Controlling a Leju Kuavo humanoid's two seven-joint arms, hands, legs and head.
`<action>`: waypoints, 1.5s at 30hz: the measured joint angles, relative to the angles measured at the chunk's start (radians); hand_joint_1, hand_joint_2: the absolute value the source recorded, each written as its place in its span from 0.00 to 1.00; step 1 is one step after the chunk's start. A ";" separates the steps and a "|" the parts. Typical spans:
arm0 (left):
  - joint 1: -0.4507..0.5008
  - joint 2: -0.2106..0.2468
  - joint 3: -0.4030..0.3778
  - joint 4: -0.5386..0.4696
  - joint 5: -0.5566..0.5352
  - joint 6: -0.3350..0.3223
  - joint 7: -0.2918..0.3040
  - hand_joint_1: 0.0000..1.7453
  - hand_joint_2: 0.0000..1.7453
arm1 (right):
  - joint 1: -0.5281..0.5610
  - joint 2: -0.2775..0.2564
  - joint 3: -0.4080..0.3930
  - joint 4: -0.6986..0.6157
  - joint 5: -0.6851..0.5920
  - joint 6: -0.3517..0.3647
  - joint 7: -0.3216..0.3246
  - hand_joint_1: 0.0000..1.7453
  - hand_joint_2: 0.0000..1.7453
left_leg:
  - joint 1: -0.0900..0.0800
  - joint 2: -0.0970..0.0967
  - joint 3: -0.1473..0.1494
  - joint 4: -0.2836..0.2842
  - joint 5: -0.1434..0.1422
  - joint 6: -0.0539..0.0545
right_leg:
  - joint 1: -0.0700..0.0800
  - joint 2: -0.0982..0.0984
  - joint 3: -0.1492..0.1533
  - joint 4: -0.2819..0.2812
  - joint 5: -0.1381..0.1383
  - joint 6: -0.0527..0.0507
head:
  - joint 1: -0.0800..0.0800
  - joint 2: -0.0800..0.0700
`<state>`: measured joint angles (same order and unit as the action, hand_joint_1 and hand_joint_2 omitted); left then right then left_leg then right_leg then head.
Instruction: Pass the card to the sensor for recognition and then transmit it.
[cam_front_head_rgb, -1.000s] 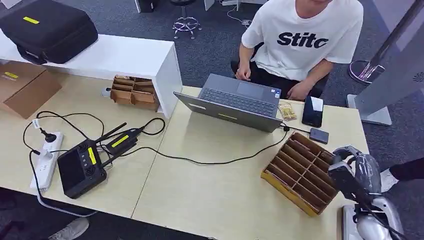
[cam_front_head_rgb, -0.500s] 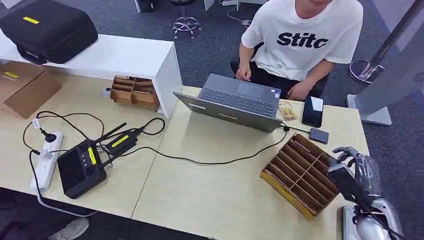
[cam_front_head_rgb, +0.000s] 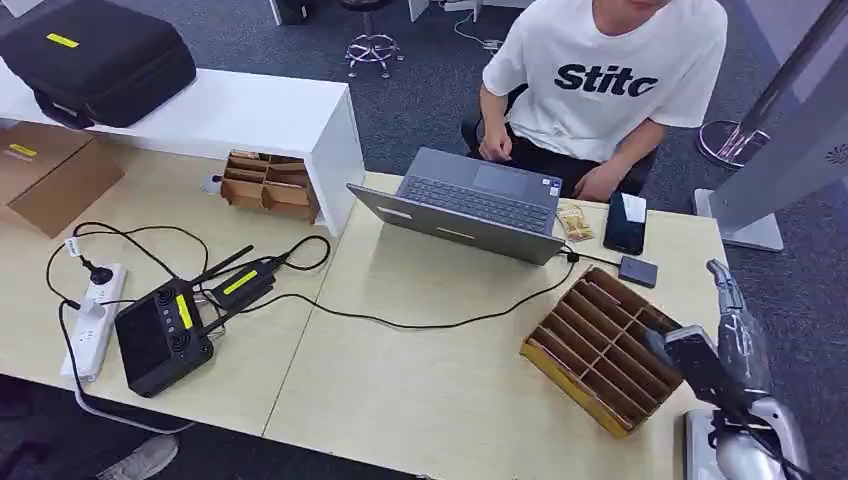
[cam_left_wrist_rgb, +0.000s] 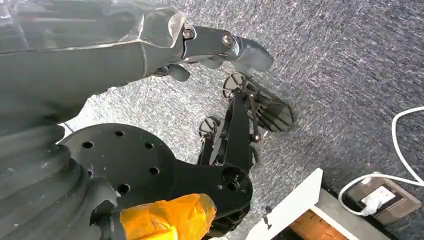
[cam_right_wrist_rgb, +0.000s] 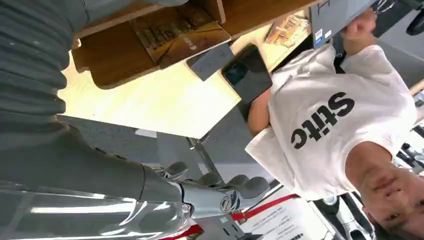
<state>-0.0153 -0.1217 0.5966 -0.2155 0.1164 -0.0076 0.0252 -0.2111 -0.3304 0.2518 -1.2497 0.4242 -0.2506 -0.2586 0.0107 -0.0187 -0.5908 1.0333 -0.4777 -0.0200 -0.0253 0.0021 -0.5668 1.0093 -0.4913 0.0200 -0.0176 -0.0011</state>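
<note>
The right hand (cam_front_head_rgb: 733, 318) was seen at the lower right of the head view, fingers extended and holding nothing, beside the wooden divider tray (cam_front_head_rgb: 603, 345). A card (cam_right_wrist_rgb: 182, 31) lay in a tray compartment. The left hand (cam_left_wrist_rgb: 210, 47) held nothing, fingers extended over carpet.

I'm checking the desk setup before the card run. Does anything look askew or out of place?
The divided wooden tray sits skewed to the table edge, one corner near the front rim. A black cable trails across the table from the laptop. The right hand holds nothing, beside the tray. Nothing looks spilled or damaged.
</note>
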 joint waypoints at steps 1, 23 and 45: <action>0.000 0.000 0.000 0.000 0.000 0.000 0.000 0.00 1.00 | 0.001 0.000 -0.002 -0.002 0.000 -0.001 -0.001 0.00 1.00 | 0.000 0.000 0.000 0.000 0.000 0.000 | 0.000 0.000 0.000 0.000 0.000 0.000 | 0.000 0.000; 0.000 -0.002 0.000 0.000 0.000 -0.001 0.000 0.00 1.00 | 0.004 0.012 -0.006 -0.034 0.036 -0.004 -0.005 0.00 1.00 | 0.000 0.000 0.000 0.000 0.000 0.000 | 0.000 0.000 0.000 0.000 0.000 0.000 | 0.000 0.000; 0.000 -0.003 0.001 0.000 0.011 -0.002 0.000 0.00 1.00 | 0.033 0.013 0.002 -0.186 0.024 -0.062 -0.006 0.00 1.00 | 0.000 0.000 0.000 0.000 0.000 0.000 | 0.000 0.000 0.000 0.000 0.000 0.000 | 0.000 0.000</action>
<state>-0.0149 -0.1247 0.5974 -0.2155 0.1274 -0.0092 0.0252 -0.1784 -0.3178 0.2541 -1.4355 0.4486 -0.3124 -0.2647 0.0107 -0.0186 -0.5908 1.0333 -0.4778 -0.0200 -0.0253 0.0023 -0.5670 1.0092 -0.4913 0.0200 -0.0172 -0.0011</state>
